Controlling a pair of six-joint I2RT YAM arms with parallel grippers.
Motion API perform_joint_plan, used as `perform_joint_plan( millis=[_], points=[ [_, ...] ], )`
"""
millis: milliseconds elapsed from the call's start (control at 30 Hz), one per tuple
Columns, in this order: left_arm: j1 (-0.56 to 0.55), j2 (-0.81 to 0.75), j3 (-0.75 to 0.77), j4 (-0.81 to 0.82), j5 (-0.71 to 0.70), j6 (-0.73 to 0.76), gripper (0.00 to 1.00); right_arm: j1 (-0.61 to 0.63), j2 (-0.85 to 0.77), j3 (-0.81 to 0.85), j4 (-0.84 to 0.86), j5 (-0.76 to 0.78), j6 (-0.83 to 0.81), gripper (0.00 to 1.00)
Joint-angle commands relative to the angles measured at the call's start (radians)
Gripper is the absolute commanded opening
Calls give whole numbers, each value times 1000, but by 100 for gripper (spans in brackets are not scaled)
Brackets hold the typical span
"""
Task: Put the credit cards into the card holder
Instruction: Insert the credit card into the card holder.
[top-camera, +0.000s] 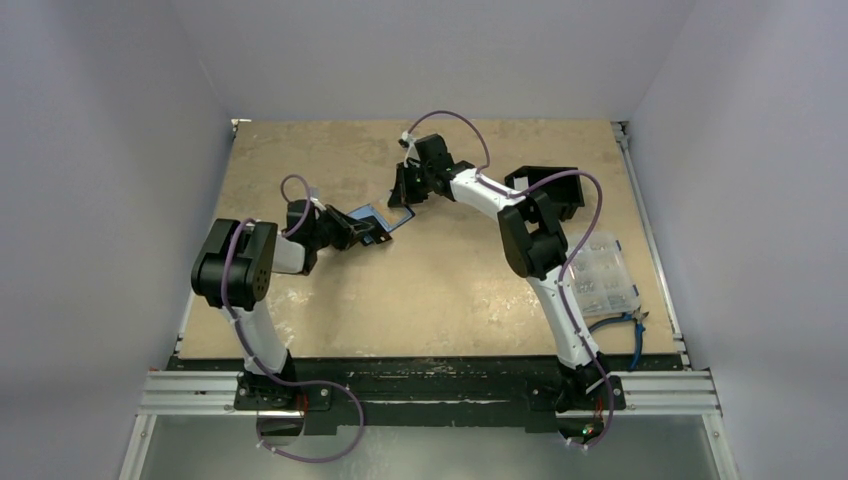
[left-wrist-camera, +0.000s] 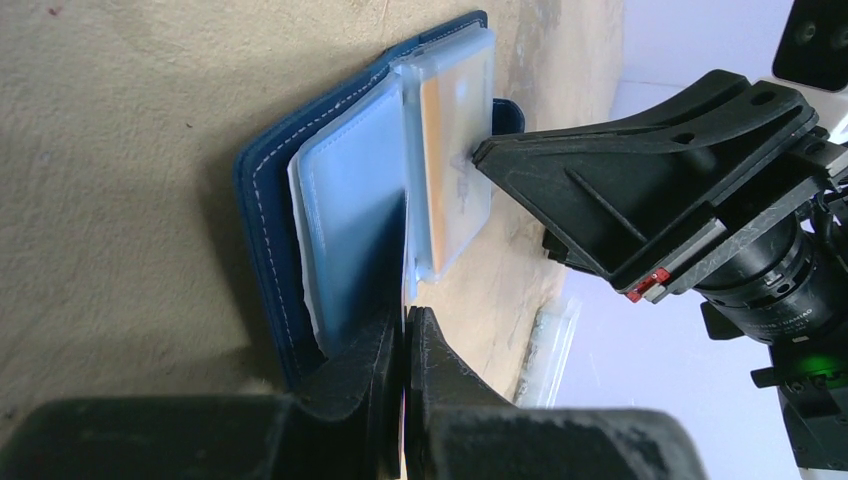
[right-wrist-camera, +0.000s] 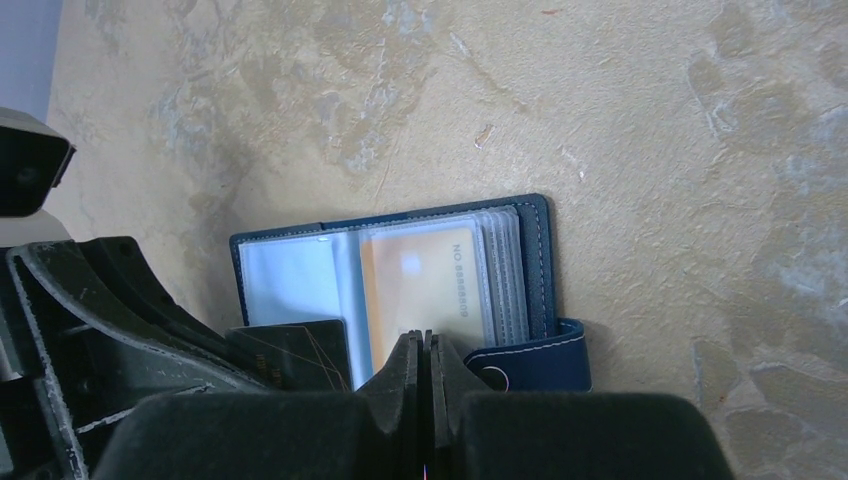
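The navy card holder (top-camera: 380, 214) (left-wrist-camera: 262, 200) (right-wrist-camera: 538, 258) lies open on the table, its clear sleeves fanned out. An orange credit card (left-wrist-camera: 455, 140) (right-wrist-camera: 420, 285) sits inside one sleeve. My left gripper (top-camera: 366, 233) (left-wrist-camera: 405, 335) is shut on a dark credit card (right-wrist-camera: 290, 350), seen edge-on from its own wrist, which is tilted up over the holder's left page. My right gripper (top-camera: 405, 197) (right-wrist-camera: 422, 340) is shut with nothing in it. Its tips (left-wrist-camera: 482, 155) rest against the sleeve with the orange card.
A black open-sided box (top-camera: 550, 188) stands at the back right behind the right arm. A clear compartment box (top-camera: 602, 275) (left-wrist-camera: 548, 345) lies at the right edge, with blue-handled pliers (top-camera: 630, 325) just in front of it.
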Motion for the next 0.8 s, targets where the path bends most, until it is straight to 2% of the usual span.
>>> perform_joint_plan(
  millis=[0,167,300,467,767],
  points=[
    [7,22,32,112,32,-12,0,1,22,31,-18,16,-27,0],
    [9,-20,19,109,36,-7,0,2,24,34,-22,15,-31,0],
    [9,-67,38,29,21,38,0,1,22,32,-26,14,-39,0],
    [16,9,76,103,64,-42,0,2,28,32,-22,11,-35,0],
    [36,83,123,78,96,-41,0,1,28,32,-21,4,-34,0]
  ],
)
